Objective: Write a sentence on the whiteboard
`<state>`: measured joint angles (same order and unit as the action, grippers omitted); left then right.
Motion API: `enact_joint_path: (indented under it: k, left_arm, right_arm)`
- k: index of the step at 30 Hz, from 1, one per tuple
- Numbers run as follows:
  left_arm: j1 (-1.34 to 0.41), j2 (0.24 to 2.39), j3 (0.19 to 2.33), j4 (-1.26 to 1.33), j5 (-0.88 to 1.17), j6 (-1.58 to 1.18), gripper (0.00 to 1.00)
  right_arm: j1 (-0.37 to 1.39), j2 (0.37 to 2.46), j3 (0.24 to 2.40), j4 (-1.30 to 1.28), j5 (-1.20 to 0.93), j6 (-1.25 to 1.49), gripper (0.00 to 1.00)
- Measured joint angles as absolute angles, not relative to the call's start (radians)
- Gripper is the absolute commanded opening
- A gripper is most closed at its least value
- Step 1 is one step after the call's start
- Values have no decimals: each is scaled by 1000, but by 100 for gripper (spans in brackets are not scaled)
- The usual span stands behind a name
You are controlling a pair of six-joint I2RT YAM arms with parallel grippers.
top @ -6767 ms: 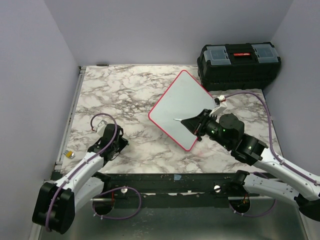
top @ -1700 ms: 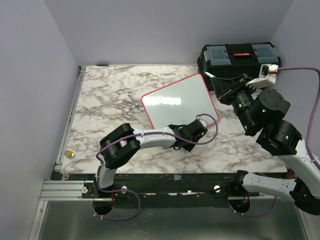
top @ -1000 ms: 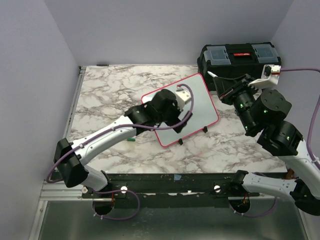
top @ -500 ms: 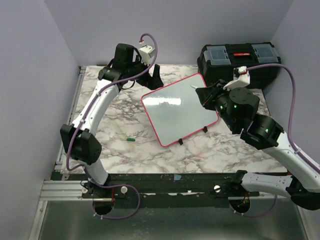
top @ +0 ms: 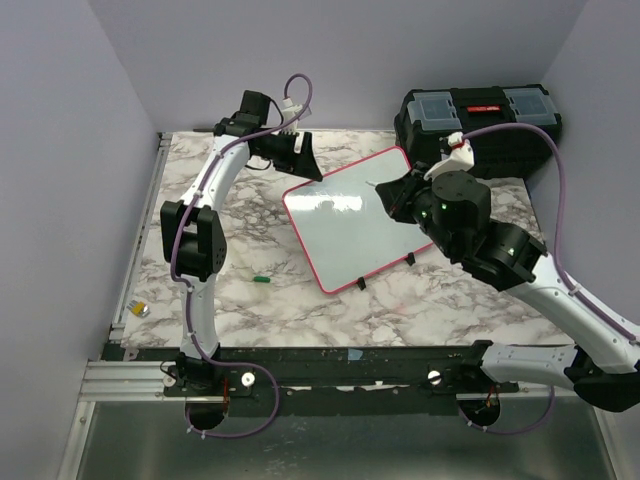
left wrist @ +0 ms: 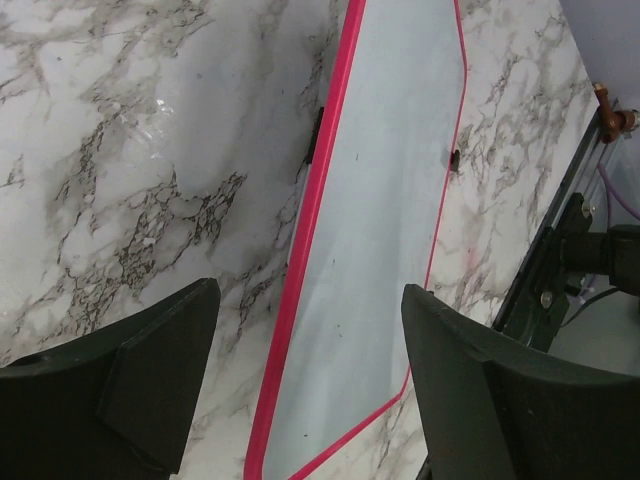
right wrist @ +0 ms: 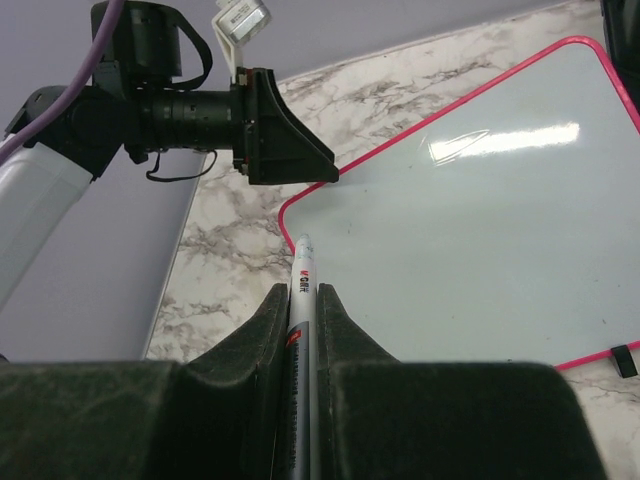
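The tabletop (top: pixel 260 210) is finished in a white marble pattern with grey veins and is boxed in by pale lilac walls (top: pixel 60 150) on the left, back and right. An aluminium rail (top: pixel 140 240) is run along its left edge. The whiteboard (top: pixel 345 225) is laid flat around the middle of the tabletop, turned at an angle, with a red-pink rim all round. Its face is seen as plain white with a strip of glare, and two small black tabs (top: pixel 361 284) are seen at its near edge. A black toolbox (top: pixel 490 125) is parked at the far right corner, just beyond the board. A small green item (top: pixel 261 279) is seen on the marble off the board's near-left side, apart from it. The left pincer (left wrist: pixel 308 292) is held by the board's far-left corner, fingers spread wide, nothing gripped; board and marble are seen between them from the wrist. The right pincer (right wrist: pixel 301 292) is positioned over the board's right part and clamped tight on a marker (right wrist: pixel 302 262), whose silver-white barrel is pointed out past the fingertips toward the board. Whether the tip is touching the face cannot be told.
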<state>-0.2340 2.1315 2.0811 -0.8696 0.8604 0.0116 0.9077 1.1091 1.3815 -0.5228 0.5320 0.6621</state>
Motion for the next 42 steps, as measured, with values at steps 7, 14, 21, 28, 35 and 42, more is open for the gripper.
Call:
enact_joint_path:
  k: [7,14,21,28,35,42]
  left_arm:
    - [-229,2146,2081,-870,948,4,65]
    - [-229,2148,2022,-844,980,-26,56]
    - [-229,2148,1971,-809,986,-62,47]
    - [-229,2148,1966,-790,1004,-77,40]
    - [-228,2148,1935,-776,1007,-89,42]
    - [-228,2161,1935,-775,1018,-104,36]
  right_arm:
    - [908,1138,1382,-522,511,662,1]
    - [908,1160,1382,-521,480,662,1]
    - [908,1161,1382,-521,464,662,1]
    - [908,1149,1379,-520,455,662,1]
    - [908,1132,1363,-517,453,662,1]
    - [908,1129,1350,-517,450,662,1]
